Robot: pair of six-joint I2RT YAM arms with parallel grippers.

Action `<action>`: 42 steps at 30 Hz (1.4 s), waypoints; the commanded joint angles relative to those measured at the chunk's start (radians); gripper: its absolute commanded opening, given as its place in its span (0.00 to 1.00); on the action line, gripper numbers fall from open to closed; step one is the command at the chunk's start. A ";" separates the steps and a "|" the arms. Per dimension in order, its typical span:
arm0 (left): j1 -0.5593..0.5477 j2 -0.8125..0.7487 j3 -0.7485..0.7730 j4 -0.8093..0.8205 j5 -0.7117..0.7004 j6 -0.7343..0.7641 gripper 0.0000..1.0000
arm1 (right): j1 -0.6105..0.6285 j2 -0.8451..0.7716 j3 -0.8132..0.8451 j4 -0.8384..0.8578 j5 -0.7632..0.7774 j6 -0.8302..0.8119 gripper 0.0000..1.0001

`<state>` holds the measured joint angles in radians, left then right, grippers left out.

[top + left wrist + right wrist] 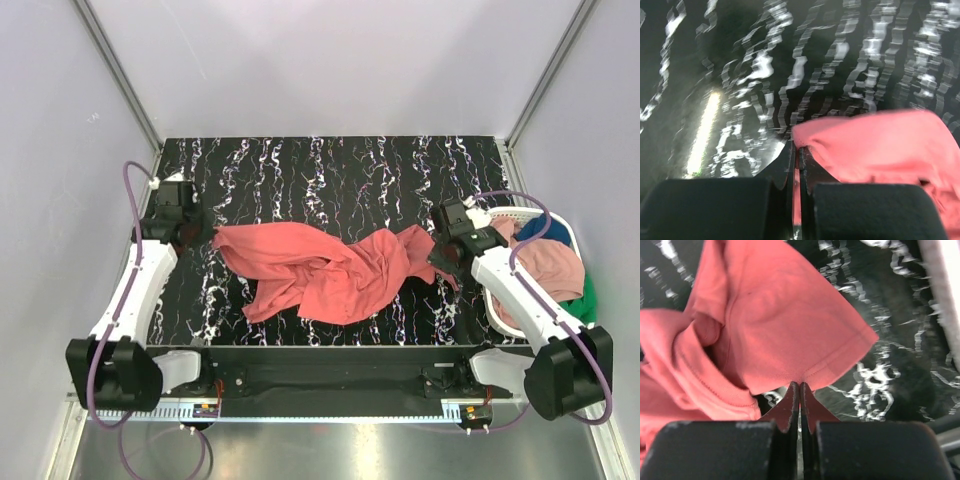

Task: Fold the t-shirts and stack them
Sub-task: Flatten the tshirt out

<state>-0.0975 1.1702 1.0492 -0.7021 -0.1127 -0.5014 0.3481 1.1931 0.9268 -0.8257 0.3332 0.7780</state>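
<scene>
Over the middle of the black, white-veined table, grips the coral-red t-shirt at both ends, with the cloth stretched crosswise, twisted and bunched at its centre and lying mostly on the surface. Pinches the shirt's left edge with the left gripper, close to the table's left side. Seen from the left wrist, has that gripper pressed together on a thin edge of the coral-red t-shirt, well above the table. Clamps the shirt's right end with the right gripper, just beside the white laundry basket. Seen from the right wrist, has this gripper squeezed tight on the stitched hem of the coral-red t-shirt, the fabric fanning away from the pinch over the table. Holds three more t-shirts heaped in the basket at the table's right edge: the dusty pink t-shirt on top, the dark blue t-shirt at the far side, the green t-shirt poking out at the near right.
</scene>
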 commanded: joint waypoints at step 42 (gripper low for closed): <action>0.305 0.333 -0.127 0.351 0.318 -0.175 0.00 | 0.834 0.563 0.412 0.341 0.118 -0.108 0.34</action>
<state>0.1974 1.4841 0.8879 -0.4080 0.1574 -0.6601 1.1313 1.6798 1.2407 -0.5354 0.3752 0.6384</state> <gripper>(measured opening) 0.024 0.349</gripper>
